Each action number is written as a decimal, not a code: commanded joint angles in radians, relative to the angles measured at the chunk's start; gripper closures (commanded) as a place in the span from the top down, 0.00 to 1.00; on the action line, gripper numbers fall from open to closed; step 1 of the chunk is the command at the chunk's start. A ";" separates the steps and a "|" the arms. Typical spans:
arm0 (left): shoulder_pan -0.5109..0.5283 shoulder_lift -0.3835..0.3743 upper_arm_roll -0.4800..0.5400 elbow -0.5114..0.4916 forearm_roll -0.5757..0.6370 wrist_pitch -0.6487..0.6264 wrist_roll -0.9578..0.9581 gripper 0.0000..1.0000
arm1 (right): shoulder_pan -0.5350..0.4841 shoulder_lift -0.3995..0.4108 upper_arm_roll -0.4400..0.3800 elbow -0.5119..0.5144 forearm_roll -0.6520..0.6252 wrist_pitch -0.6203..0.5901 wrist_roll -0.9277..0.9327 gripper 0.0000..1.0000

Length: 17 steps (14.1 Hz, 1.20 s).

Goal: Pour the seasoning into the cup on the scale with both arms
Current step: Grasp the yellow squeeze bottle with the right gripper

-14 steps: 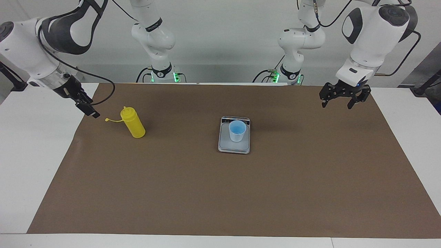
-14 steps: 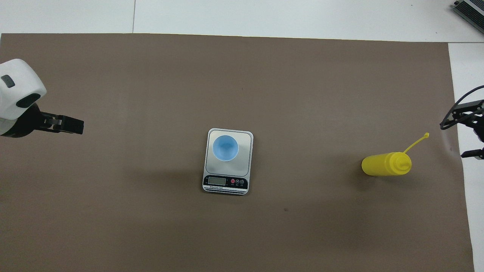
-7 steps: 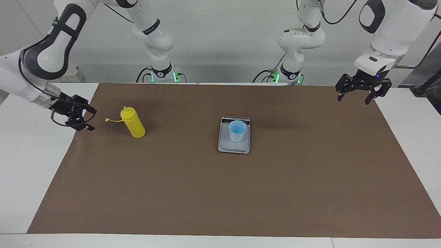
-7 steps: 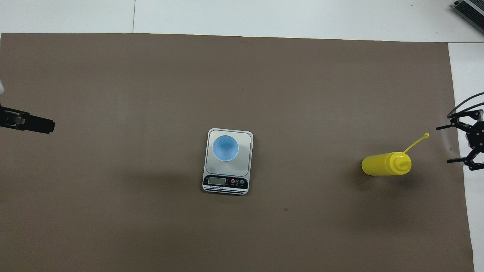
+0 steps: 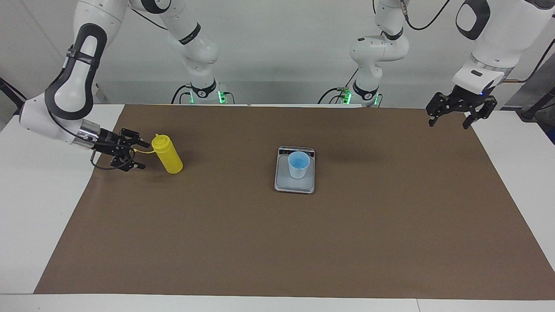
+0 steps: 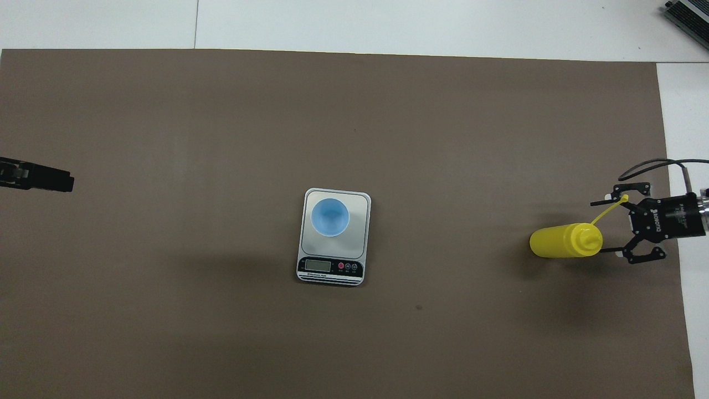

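The yellow seasoning bottle (image 5: 168,156) stands on the brown mat toward the right arm's end of the table, its thin tethered cap (image 6: 625,198) sticking out sideways. My right gripper (image 5: 145,154) is low and slanted down beside the bottle's top, open, with the tether between its fingers; it holds nothing. It also shows in the overhead view (image 6: 606,227). The light blue cup (image 5: 299,164) stands on the silver-grey scale (image 5: 295,185) at mid-table. My left gripper (image 5: 448,125) hangs open and empty above the mat's edge at the left arm's end.
The brown mat (image 5: 277,242) covers most of the white table (image 5: 26,208). The scale's display strip (image 6: 330,267) faces the robots. A grey device (image 6: 687,16) lies at the table corner farthest from the robots, at the right arm's end.
My right gripper has dropped, turned to a slant and moved in to the bottle's top, fingers open. My left gripper has pulled up and out toward the mat's edge. Bottle, cup and scale have not moved.
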 commanded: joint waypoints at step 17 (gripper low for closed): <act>0.081 0.016 -0.087 0.032 -0.023 -0.103 -0.025 1.00 | 0.276 -0.116 0.008 -0.096 0.131 0.245 0.268 0.00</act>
